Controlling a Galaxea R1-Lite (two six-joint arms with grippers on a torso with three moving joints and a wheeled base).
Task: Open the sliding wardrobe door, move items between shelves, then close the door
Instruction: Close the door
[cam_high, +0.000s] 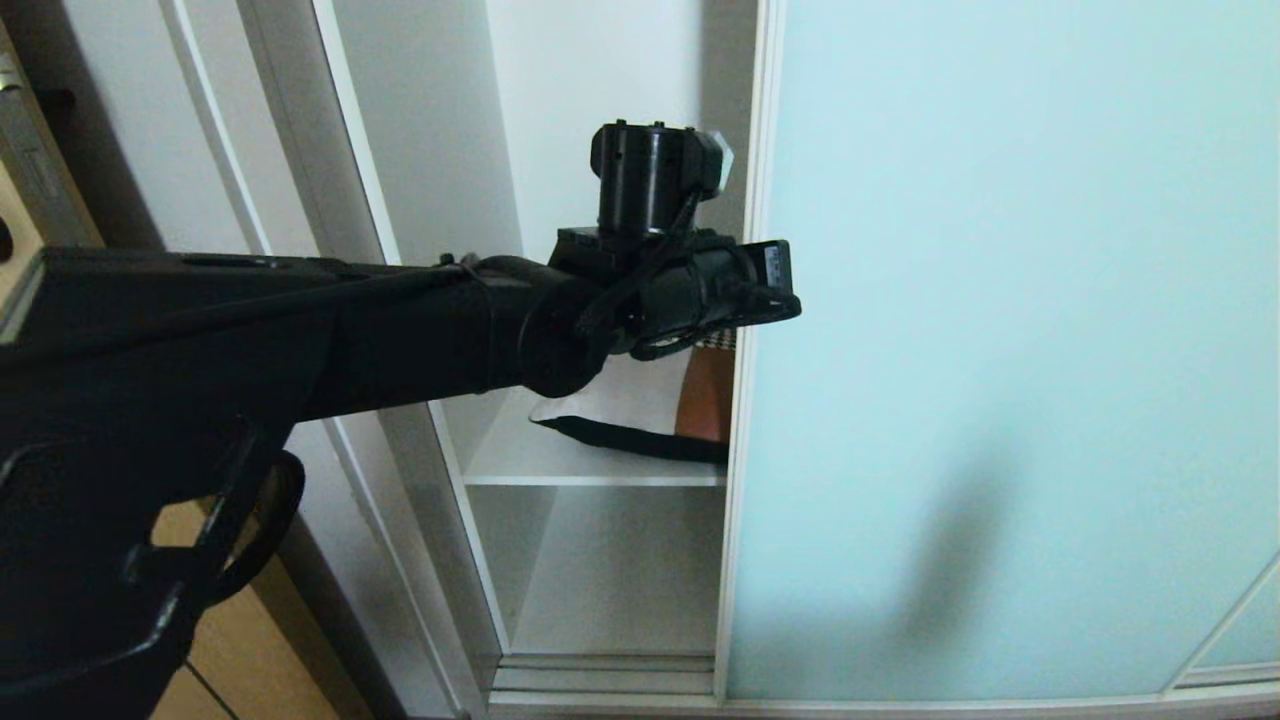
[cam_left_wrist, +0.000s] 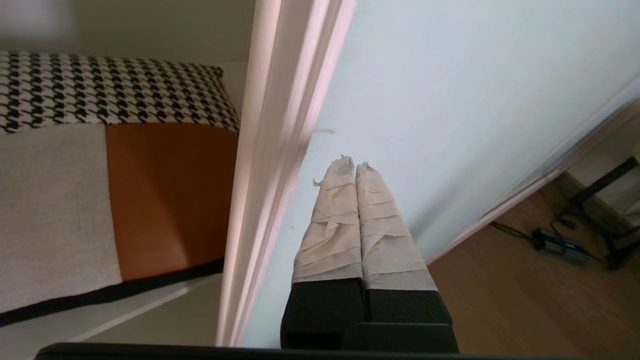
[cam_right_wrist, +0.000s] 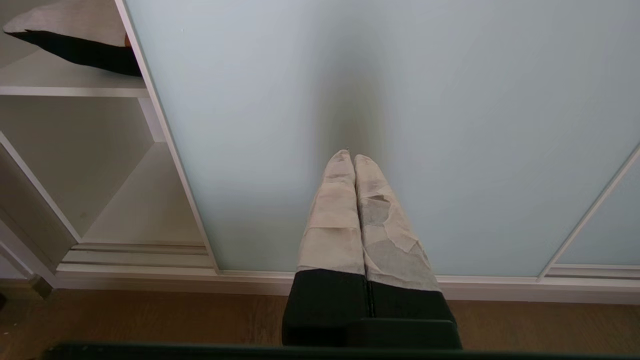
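I saw the patchwork cushion (cam_left_wrist: 100, 165) lying on a white shelf (cam_high: 560, 470) in the open left bay. My left end effector (cam_left_wrist: 354, 167), fingers pressed together and empty, pointed at the frosted sliding wardrobe door (cam_high: 1000, 350) just beside its frame edge. My right end effector (cam_right_wrist: 354, 159), likewise closed on nothing, faced the glass.

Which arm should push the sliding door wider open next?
Left, probably. The left gripper, fingers shut, is at the sliding wardrobe door edge beside the cushion; the right gripper faces mid-panel.
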